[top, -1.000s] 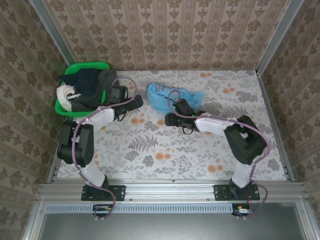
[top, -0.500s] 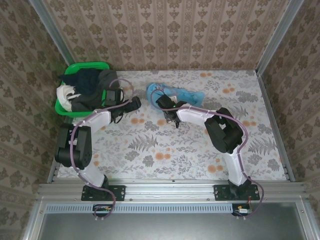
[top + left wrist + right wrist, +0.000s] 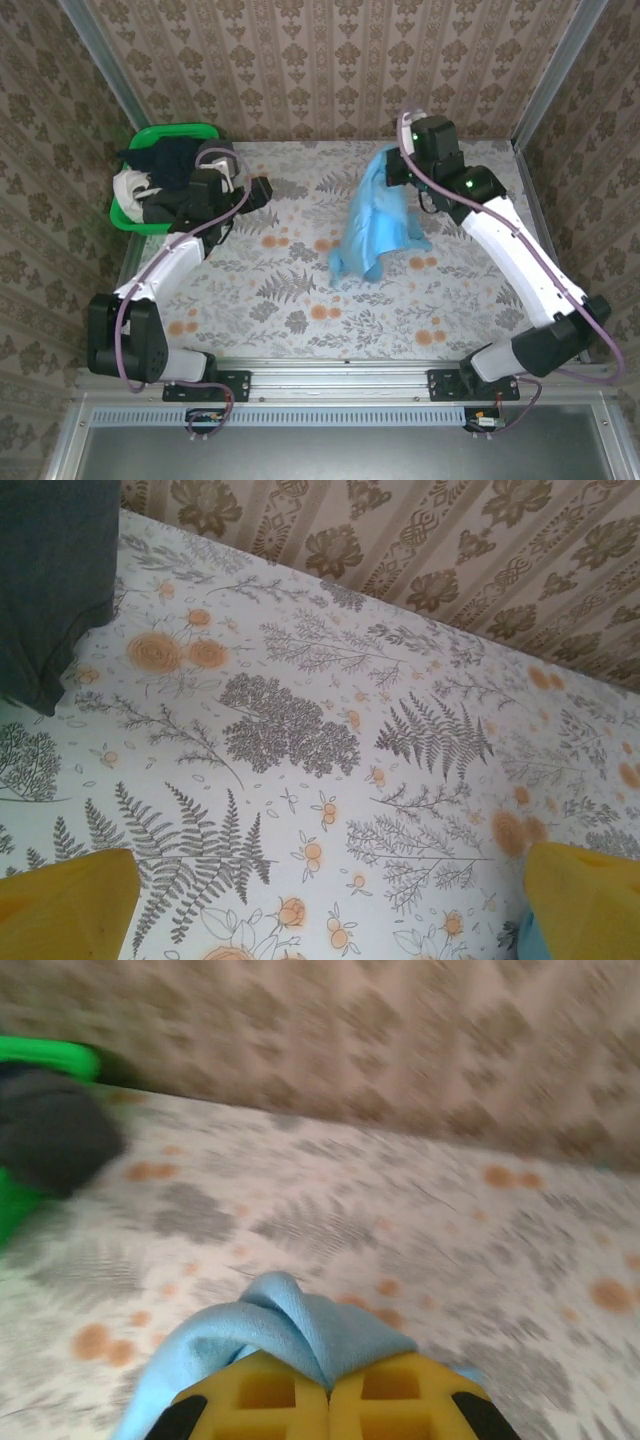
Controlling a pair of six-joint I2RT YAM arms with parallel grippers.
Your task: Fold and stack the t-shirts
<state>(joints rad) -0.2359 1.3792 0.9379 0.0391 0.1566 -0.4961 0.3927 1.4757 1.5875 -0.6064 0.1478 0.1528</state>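
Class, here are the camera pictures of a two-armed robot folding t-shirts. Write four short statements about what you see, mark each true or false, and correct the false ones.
1. The right gripper is shut on the light blue t-shirt. True.
2. The left gripper is clamped on a dark shirt. False: the left gripper is open and holds nothing, over the table beside the green basket.
3. The light blue t-shirt lies folded flat. False: it hangs bunched from the right gripper.
4. The green basket holds dark and white clothes. True.
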